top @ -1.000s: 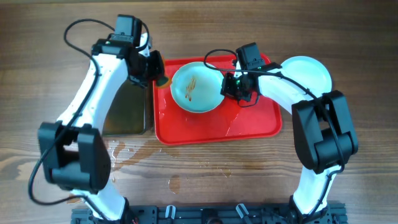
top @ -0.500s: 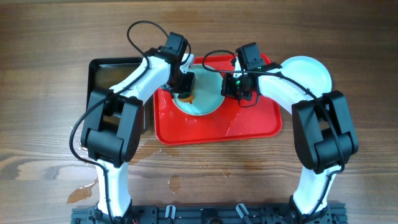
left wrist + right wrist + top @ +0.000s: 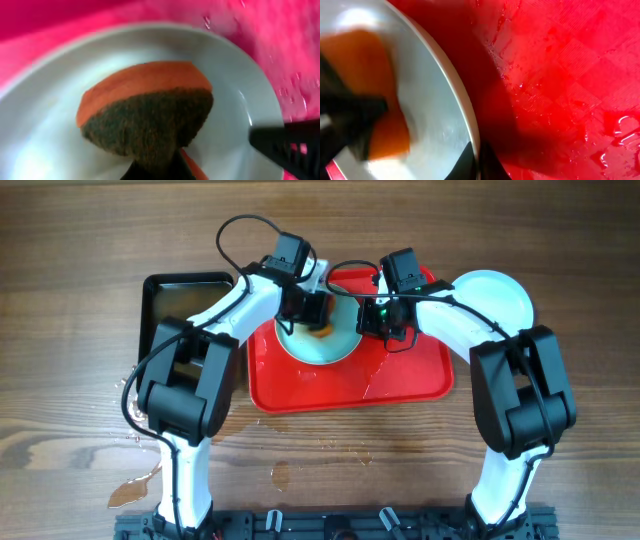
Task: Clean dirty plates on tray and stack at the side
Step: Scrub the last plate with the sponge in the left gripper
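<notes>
A pale turquoise plate [image 3: 330, 350] lies on the left half of the red tray [image 3: 400, 375]. My left gripper [image 3: 316, 313] is shut on an orange sponge [image 3: 322, 329] with a dark scouring face and presses it on the plate's centre. The left wrist view shows the sponge [image 3: 150, 110] on the plate [image 3: 50, 125]. My right gripper [image 3: 378, 320] is shut on the plate's right rim, and the right wrist view shows its jaws [image 3: 477, 162] clamping the rim [image 3: 465, 115]. A second plate [image 3: 495, 295] lies on the table right of the tray. A third plate is not in view.
A black pan [image 3: 175, 300] stands left of the tray, partly under my left arm. Water puddles [image 3: 135, 490] lie on the wooden table at the front left. The tray's right half [image 3: 570, 75] is wet.
My left arm has swung from over the black pan to the plate with the sponge, then slid it right across the plate's centre. My right gripper has kept its hold on the rim.
</notes>
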